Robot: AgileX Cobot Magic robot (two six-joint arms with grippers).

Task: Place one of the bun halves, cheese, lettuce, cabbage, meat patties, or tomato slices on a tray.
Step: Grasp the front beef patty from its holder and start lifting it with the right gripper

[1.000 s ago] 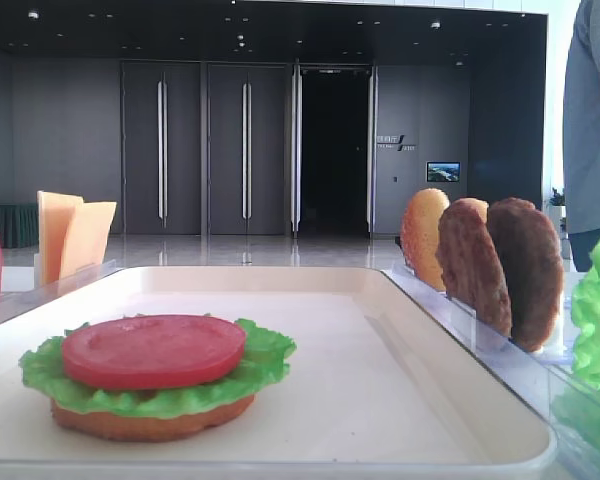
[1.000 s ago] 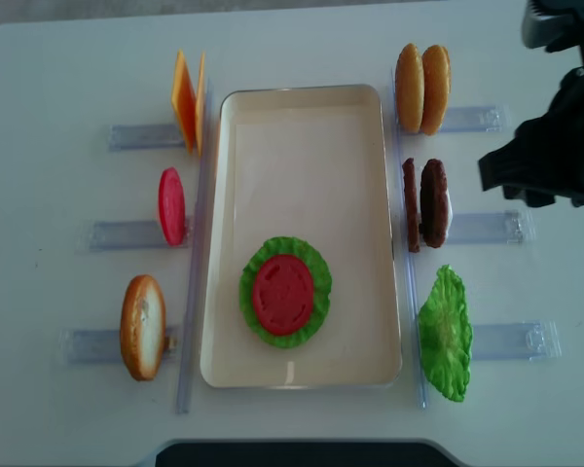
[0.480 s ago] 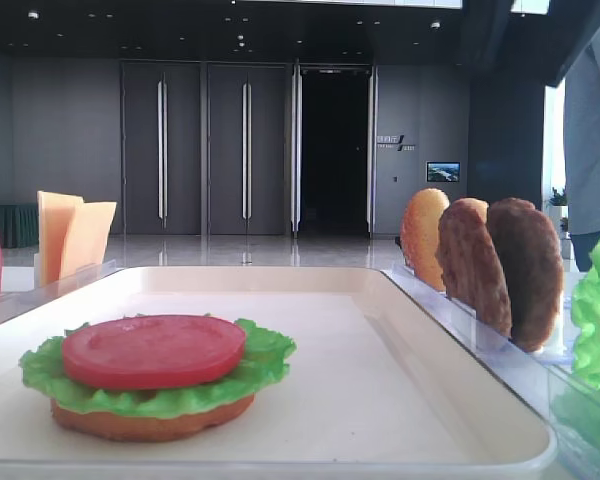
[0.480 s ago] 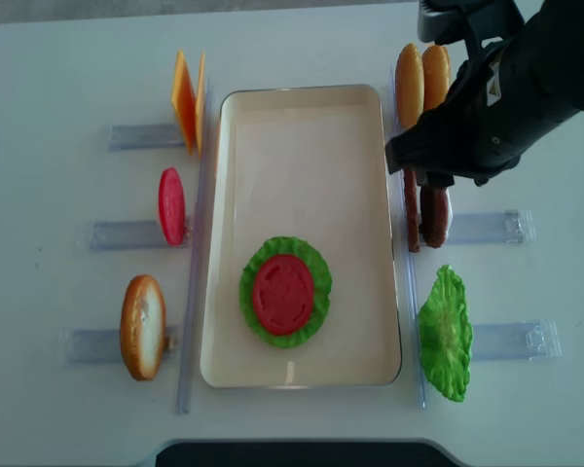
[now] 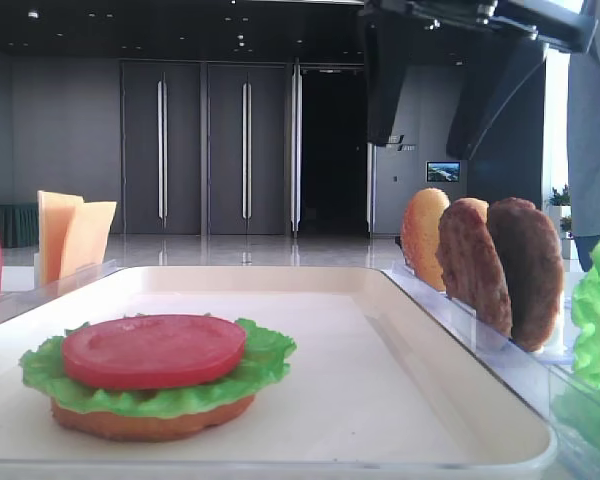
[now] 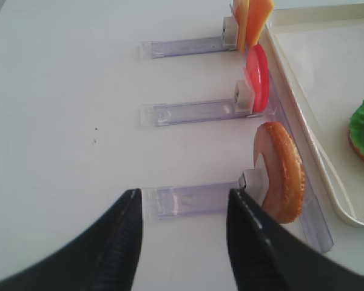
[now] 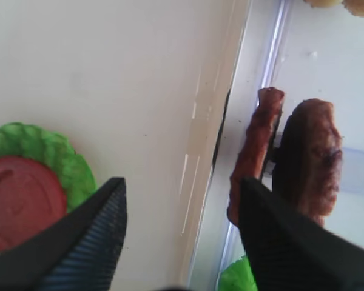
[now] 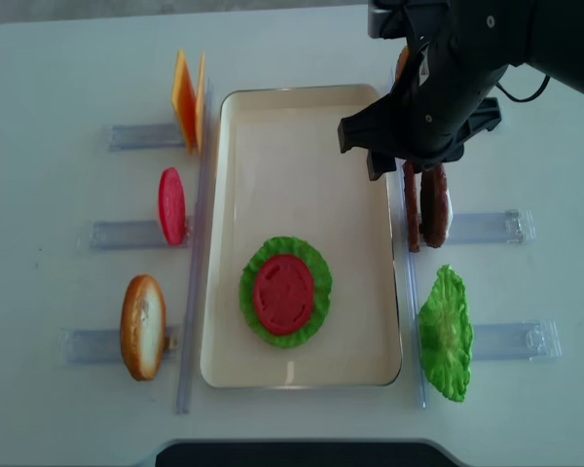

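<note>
right gripper: hovering, jaws spread wide, gripping nothing
meat patties: standing upright in rack at tray's 3 o'clock
left gripper: jaws parted, empty

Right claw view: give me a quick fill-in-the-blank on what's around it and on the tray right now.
1. The right claw hangs with its fingers ____ and nothing between them.
2. On the tray, the tomato slice lies on top of the ____.
3. The two meat patties stand on edge in a clear rack just ____ the tray's rim.
4. The cheese stands on the side of the tray ____ the patties.

Missing words: open; lettuce; outside; opposite
</note>
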